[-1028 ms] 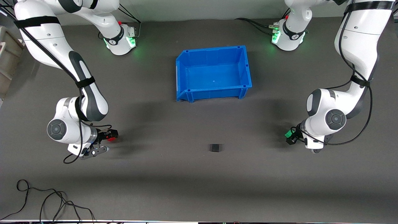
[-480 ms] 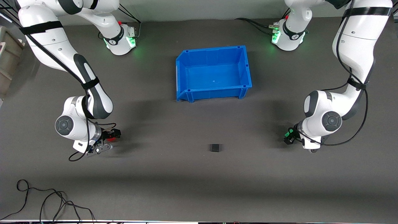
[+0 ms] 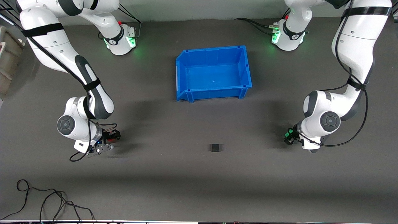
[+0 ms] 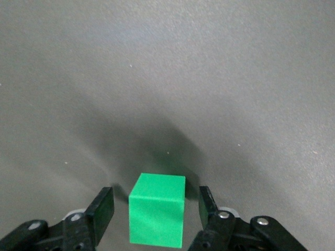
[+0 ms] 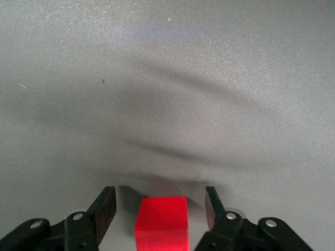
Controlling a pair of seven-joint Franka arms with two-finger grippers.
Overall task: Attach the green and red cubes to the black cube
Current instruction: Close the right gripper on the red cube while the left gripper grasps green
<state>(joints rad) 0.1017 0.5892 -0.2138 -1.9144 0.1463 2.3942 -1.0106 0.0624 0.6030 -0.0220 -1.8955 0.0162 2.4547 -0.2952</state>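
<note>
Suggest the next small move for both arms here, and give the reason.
Probably close both claws. The left claw straddles the green cube and the right claw straddles the red cube, each with gaps showing beside the cube, so neither is gripped yet. The black cube waits untouched between them.

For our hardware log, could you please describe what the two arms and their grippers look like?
Both arms are glossy white with dark grey joint sections, black straps and black cables along them; their bases glow green. The left gripper and right gripper have black fingers with silver screws.
</note>
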